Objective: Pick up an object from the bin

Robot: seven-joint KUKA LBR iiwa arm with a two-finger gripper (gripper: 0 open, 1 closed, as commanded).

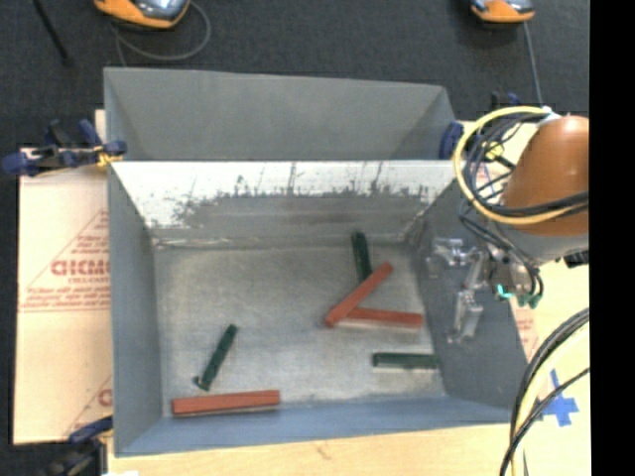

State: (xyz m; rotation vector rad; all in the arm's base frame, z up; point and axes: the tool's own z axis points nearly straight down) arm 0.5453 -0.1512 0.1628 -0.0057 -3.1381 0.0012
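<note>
the pincer (462, 291) hangs over the right slope of the bin (298, 181), just right of the v-shaped pair of red sticks (372, 307), touching none of them; whether it is open or closed cannot be told. nearest it, a dark green stick (404, 361) lies alone just below that red pair, and a clean pick likely means coming down astride its narrow width, clear of the wall.

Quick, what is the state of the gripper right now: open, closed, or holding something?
Gripper: cannot be told whether open or closed. It is at the right wall of the bin, near a dark green stick.
</note>
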